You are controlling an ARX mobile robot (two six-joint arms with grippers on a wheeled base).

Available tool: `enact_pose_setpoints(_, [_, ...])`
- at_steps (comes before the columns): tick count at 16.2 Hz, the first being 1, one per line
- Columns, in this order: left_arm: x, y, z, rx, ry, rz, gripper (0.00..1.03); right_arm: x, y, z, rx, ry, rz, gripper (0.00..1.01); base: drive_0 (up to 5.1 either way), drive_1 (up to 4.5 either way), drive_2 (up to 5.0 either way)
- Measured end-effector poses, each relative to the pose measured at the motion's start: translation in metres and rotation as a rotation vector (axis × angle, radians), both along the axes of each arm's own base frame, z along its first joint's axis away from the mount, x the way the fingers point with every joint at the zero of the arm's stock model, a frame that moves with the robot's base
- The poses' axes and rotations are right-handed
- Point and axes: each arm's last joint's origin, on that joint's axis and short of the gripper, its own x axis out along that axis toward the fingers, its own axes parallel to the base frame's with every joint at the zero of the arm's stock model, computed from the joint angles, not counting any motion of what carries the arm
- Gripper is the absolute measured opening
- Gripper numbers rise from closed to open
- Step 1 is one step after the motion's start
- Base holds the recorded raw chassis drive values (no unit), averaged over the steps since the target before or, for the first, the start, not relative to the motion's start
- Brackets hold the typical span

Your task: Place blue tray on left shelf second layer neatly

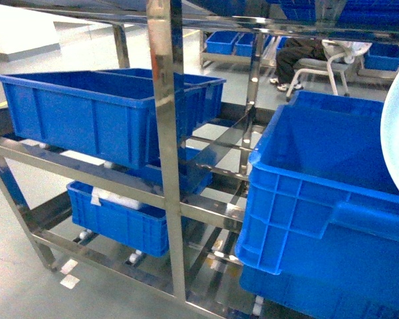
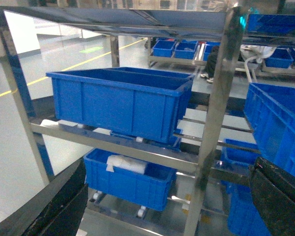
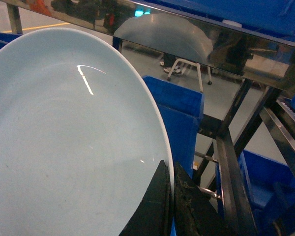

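No readable text, no labels, no numbers — crates, shelf rails, tray all unmarked

head: faces left shelf (image 1: 166, 153) | left wrist: same shelf; right wrist: close on blue tray (image 3: 64, 147)

blue crate (image 1: 113, 113) filling second tier, post (image 1: 165, 133) in front

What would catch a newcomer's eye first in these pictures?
The pale light-blue oval plastic tray fills the right wrist view, its rim pinched by the right gripper. In the head view, deep dark-blue plastic crates sit on the shiny stainless-steel rack, one at left, a nearer one at right.
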Motion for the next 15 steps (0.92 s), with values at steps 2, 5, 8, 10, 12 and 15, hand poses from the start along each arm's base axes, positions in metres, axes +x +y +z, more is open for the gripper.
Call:
enact_pose_setpoints(2, [0.0, 0.0, 0.0004, 0.0, -0.004, 0.001, 0.98, 0.0, 0.0001, 0.0001, 0.0, -0.001, 0.002, 0.02, -1.7, 0.21, -3.7])
enact_pose_setpoints(5, [0.0, 0.0, 0.0004, 0.0, -0.004, 0.0, 0.98, 0.0, 0.0001, 0.0001, 0.0, -0.001, 0.002, 0.02, -1.7, 0.21, -3.7])
enact_pose_setpoints(8, [0.0, 0.0, 0.0004, 0.0, -0.004, 0.001, 0.98, 0.0, 0.0001, 0.0001, 0.0, -0.001, 0.002, 0.02, -1.7, 0.21, -3.7])
enact_pose_setpoints(10, [0.0, -0.0002, 0.0002, 0.0, -0.002, -0.003, 0.98, -0.0003, -0.0002, 0.0005, -0.001, -0.003, -0.003, 0.02, -1.7, 0.21, -3.7])
enact_pose_setpoints(12, [0.0, -0.0002, 0.0001, 0.0, -0.001, -0.003, 0.98, 0.0, 0.0001, 0.0001, 0.0, -0.001, -0.002, 0.02, -1.7, 0.21, -3.7])
enact_pose_setpoints(15, [0.0, 0.0, 0.0002, 0.0, -0.002, 0.001, 0.98, -0.0007, 0.0002, 0.0014, -0.001, -0.011, 0.003, 0.02, -1.7, 0.21, -3.7])
